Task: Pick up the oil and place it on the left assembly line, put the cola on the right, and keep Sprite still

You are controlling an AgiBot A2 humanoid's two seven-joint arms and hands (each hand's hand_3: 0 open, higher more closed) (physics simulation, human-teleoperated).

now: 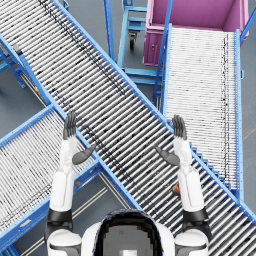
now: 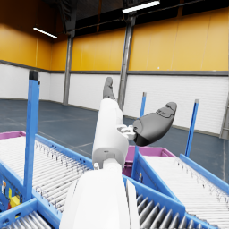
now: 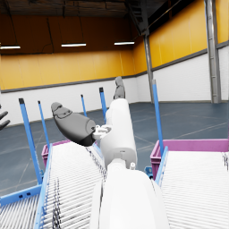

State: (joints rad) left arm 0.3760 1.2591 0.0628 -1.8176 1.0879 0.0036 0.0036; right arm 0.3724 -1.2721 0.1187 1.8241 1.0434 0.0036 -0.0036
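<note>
Oil or cola, I cannot tell which: a small orange-red thing (image 1: 175, 189) lies on the middle roller conveyor (image 1: 115, 110), half hidden by my right forearm. My left robot hand (image 1: 72, 144) and right robot hand (image 1: 178, 145) hover released over the rollers, fingers spread.

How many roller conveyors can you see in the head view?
3. The middle conveyor runs diagonally across, the left conveyor sits lower left, the right conveyor ends at the pink bin. Others may be out of view.
</note>
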